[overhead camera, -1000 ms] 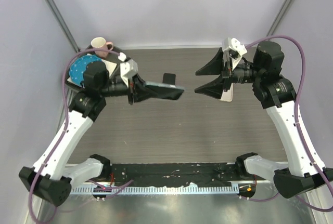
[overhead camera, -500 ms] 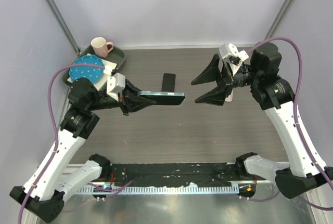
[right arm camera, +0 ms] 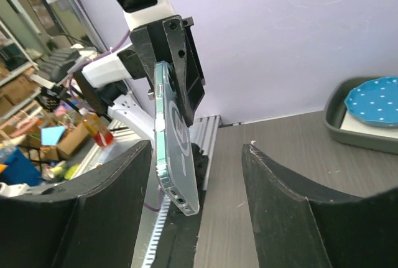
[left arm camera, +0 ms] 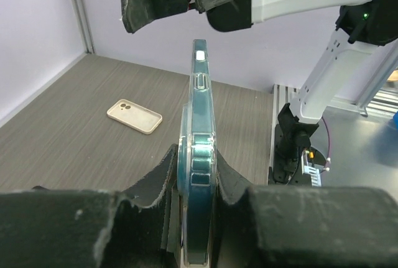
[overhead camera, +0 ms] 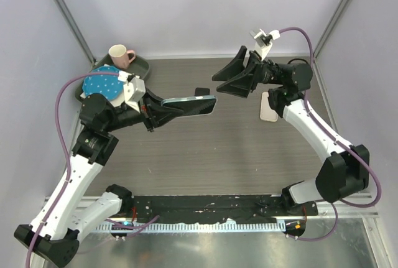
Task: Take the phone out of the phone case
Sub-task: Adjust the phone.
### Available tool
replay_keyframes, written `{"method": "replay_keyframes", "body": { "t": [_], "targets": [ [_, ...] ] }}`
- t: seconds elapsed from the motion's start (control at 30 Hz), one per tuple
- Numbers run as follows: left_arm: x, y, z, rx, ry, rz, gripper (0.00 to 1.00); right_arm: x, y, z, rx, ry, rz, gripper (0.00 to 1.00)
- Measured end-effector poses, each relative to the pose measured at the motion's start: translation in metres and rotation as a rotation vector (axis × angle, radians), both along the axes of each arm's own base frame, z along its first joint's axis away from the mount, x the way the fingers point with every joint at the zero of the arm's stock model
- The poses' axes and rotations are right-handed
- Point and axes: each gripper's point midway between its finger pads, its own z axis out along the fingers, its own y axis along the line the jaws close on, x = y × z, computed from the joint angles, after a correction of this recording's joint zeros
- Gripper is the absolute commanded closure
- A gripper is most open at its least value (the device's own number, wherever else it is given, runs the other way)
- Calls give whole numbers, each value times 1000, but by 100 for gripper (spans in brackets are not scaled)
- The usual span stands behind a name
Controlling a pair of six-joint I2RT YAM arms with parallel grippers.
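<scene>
Phone (overhead camera: 189, 104) and phone case (overhead camera: 206, 105) were one piece in the top view, held up above the table (overhead camera: 205, 156). The left fingers (overhead camera: 166, 113) were clamped on one end of it. Its long side ran across the table, and the free end pointed toward the right arm. The right fingers (overhead camera: 227, 80) stood apart, near that free end but a bit farther back, not touching it. I thought they were the ones best placed to grab next. A tan case (overhead camera: 268, 106) lay on the table.

From the left wrist, the phone (left arm camera: 198, 156) stood on its thin edge, squeezed from both sides, with the right fingers (left arm camera: 165, 0) above its far end.

From the right wrist, the phone (right arm camera: 176, 156) showed in the gap between the two open fingers, farther out.
</scene>
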Motion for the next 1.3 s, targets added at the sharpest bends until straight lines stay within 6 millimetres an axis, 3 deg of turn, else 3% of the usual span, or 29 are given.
{"method": "replay_keyframes", "body": {
  "t": [0.1,0.33,0.53,0.83,1.03,1.17,1.3],
  "targets": [
    [0,0,1,-7,10,-1,100,0,0,-1,24,39,27,38],
    [4,3,4,-23,25,26,100,-34,-6,11,74,22,82,38],
    [8,5,5,-32,41,47,100,-50,-3,2,93,-26,97,42],
    [16,9,5,-38,52,85,100,-20,10,-1,103,37,92,45],
    [16,9,6,-40,49,88,100,-20,9,1,104,58,96,44],
    [11,8,6,-38,45,63,100,-16,5,7,113,65,81,36],
    [7,8,8,-38,37,46,100,-12,0,13,121,70,65,35]
  ]
}}
